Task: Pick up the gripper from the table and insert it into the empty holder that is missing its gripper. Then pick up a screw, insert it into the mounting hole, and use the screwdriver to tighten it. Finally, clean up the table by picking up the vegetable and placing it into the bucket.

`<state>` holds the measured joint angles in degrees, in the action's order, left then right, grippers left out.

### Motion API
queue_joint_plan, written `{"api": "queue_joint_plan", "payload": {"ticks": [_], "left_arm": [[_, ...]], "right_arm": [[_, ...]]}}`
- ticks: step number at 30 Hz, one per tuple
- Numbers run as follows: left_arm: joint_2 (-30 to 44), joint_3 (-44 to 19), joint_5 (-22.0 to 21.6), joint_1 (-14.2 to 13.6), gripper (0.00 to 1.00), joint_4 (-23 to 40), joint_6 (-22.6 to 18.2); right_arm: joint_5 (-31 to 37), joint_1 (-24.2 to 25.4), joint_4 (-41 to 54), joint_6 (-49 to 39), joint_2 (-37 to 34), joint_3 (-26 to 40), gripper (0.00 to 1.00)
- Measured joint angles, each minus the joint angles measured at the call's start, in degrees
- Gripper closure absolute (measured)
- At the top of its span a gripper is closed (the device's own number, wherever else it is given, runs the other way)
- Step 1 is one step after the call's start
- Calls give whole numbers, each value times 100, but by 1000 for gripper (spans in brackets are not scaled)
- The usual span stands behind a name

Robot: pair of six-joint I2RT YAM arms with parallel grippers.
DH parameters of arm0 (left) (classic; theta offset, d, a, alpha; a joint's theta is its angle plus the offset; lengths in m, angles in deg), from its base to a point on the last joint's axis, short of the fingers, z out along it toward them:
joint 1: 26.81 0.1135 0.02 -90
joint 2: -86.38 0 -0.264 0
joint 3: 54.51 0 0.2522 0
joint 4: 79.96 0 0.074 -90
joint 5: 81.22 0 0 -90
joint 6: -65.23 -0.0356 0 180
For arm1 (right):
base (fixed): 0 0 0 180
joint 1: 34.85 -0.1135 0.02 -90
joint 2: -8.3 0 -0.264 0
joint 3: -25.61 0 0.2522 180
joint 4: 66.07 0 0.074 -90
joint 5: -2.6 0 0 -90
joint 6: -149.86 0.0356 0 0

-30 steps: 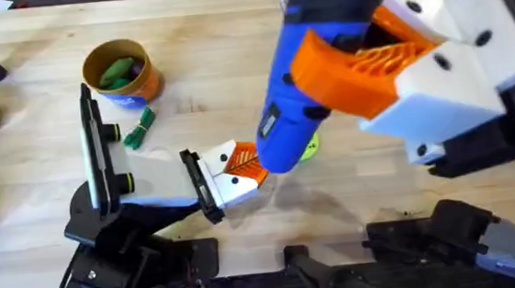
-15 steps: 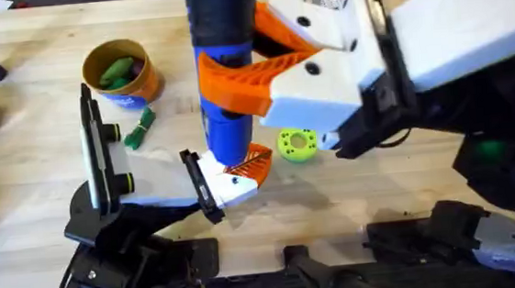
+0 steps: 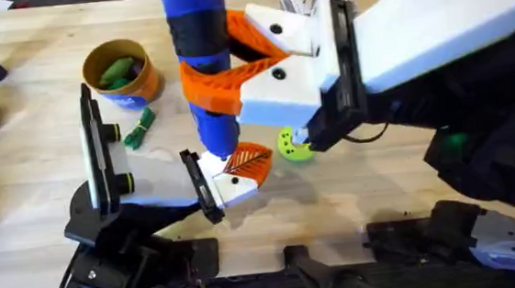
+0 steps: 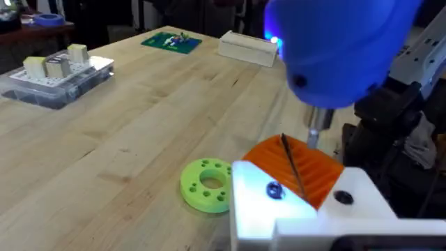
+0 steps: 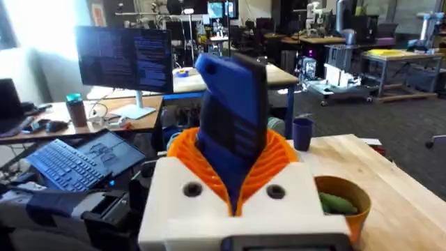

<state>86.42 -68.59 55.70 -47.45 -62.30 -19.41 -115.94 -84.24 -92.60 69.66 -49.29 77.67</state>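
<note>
The right hand (image 3: 220,78) is clamped on the blue screwdriver (image 3: 198,66), orange pads pressed to either side of its barrel, and the driver stands close to upright over the white holder (image 3: 227,185). That's the line to watch. The driver's long axis runs almost straight down, with its thin metal tip (image 4: 313,134) just above the orange gripper (image 4: 301,162) already seated in the holder.

In the left wrist view the tip hangs slightly off the dark screw (image 4: 274,189) on the holder's white top face, toward the orange lattice; whether it is touching anything I cannot tell. My read: the tip needs a small shift along the holder's top to land on the screw, then straight down.

The left hand is shut. Its arm lies low across the surface (image 3: 353,192) with the holder at its end.

Cleanup waits: one dark green vegetable (image 3: 140,127) lies on the wood just beside the orange bucket (image 3: 121,74), well to the left of the driver, nearer the left arm.
</note>
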Motion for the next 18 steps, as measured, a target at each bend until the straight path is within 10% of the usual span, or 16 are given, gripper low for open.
{"api": "queue_joint_plan", "payload": {"ticks": [18], "left_arm": [[0,0,0,0,988,0,0]], "right_arm": [[0,-2,-23,-368,-208,0,975]]}}
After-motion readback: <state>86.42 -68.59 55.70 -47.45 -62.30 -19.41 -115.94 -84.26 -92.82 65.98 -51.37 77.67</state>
